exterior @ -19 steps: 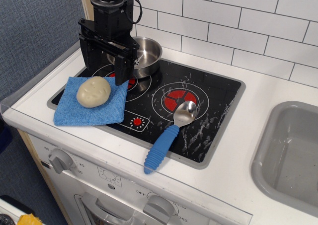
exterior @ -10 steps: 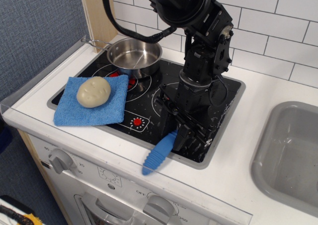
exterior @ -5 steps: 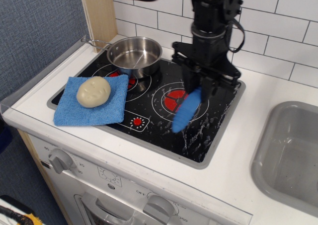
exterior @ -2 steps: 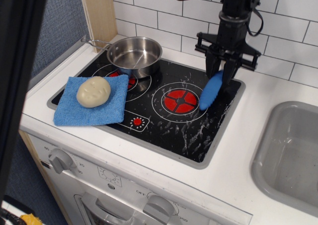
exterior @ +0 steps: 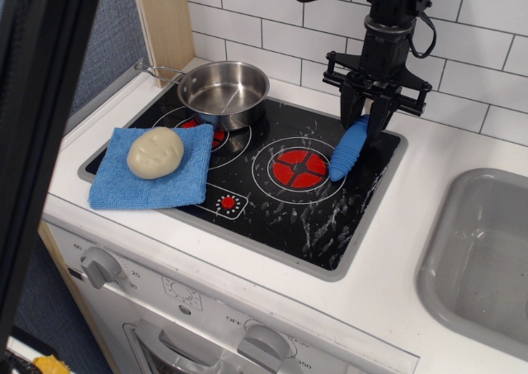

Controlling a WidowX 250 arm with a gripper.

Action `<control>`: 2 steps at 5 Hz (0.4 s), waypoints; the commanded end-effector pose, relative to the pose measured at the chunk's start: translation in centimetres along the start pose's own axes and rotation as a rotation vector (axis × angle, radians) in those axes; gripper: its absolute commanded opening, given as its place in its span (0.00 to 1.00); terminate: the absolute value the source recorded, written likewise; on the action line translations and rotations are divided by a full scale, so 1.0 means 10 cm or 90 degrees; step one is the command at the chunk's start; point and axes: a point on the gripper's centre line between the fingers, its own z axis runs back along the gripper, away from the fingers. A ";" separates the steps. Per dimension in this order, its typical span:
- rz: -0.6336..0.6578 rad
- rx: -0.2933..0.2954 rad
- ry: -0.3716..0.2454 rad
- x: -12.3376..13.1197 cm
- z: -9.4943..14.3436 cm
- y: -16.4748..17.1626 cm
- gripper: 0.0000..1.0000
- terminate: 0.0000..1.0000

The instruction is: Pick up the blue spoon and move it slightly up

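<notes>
The blue spoon [exterior: 346,150] shows only its ribbed blue handle, which hangs slanted down to the left over the back right corner of the black stovetop [exterior: 247,184]. Its metal bowl is hidden behind the fingers. My gripper [exterior: 363,121] points straight down from the black arm and is shut on the spoon's upper end. I cannot tell whether the handle's lower tip touches the stovetop beside the red right burner [exterior: 298,167].
A steel pan [exterior: 224,89] stands on the back left burner. A blue cloth [exterior: 153,180] with a beige lump [exterior: 155,152] on it lies front left. A grey sink [exterior: 487,250] is at the right. A dark blurred bar [exterior: 41,101] covers the left edge.
The gripper went from the pan to the spoon at the stove's front edge, closed on it and carried it up to the back right. In the last half second it barely moved.
</notes>
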 end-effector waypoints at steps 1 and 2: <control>-0.024 0.029 -0.042 -0.34 0.19 0.03 0.00 0.00; -0.025 0.032 -0.029 -0.43 0.11 0.06 0.00 0.00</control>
